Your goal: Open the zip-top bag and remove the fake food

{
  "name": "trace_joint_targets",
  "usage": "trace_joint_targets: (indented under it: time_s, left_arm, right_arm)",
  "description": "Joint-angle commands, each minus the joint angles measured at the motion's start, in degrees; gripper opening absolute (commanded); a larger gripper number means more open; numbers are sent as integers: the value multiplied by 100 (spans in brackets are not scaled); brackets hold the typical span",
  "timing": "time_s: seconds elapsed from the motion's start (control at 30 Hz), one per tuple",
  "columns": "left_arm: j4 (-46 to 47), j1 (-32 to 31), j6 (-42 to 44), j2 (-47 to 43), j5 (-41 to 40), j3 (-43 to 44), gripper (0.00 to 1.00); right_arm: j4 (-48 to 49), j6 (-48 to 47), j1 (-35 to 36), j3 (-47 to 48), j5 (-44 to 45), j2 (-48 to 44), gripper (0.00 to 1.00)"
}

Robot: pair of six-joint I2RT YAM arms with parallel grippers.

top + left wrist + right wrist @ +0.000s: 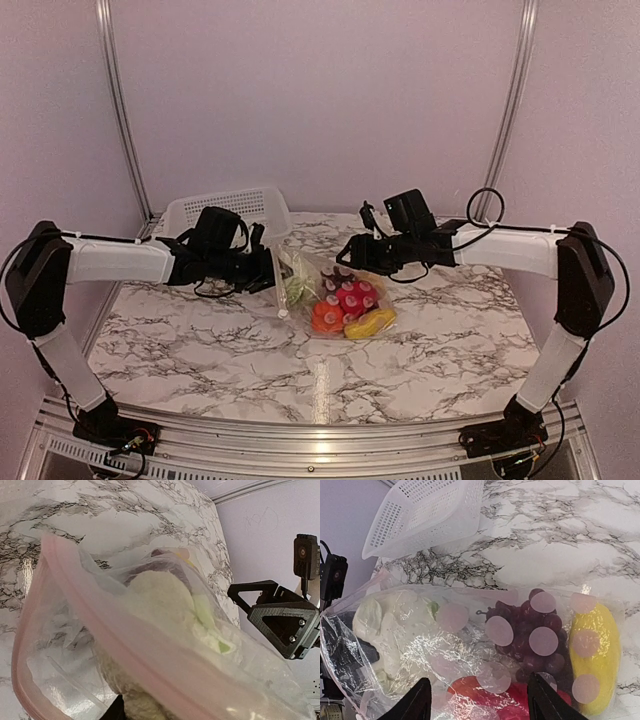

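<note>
On the marble, mid-table, bag (336,296): I see it lying between both grippers, food (350,308) inside.
Left gripper (270,270): closed on the pale green fake cabbage at the bag's mouth.
Right gripper (346,256): fingers spread, hovering just over the bag.
Basket (225,208): far left, behind the left gripper.

**Left arm** (115,260): white tubular links; matte black elbow and wrist housings; boxy black wrist camera; thin black cable looped at its 6 o'clock.

**Right arm** (505,245): matching white-and-black build; black cable loop arching at its 12 o'clock.

**Left base** (100,425), 7 o'clock of the overhead view, and **right base** (500,438), 5 o'clock: black, with small coloured wires.

**Right gripper** (479,678): black tapered fingers (417,702); triangular open-frame sides; silver screw heads.
</note>
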Motion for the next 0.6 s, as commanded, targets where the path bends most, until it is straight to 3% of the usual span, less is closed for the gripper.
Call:
trace_joint_targets:
  time_s: [0.0,0.2,0.57]
  left_arm:
    - [-632,124,408,-445,112,-52,0]
    - [-1341,379,669,-746,16,-225,0]
    - [-2623,1127,1174,-2104,-51,-518,0]
  right_arm:
    - [-58,-142,-14,-45,219,112,63]
    - [-223,-306,-214,-284,419,214,63]
    - [-253,-416,-255,-592,362,334,62]
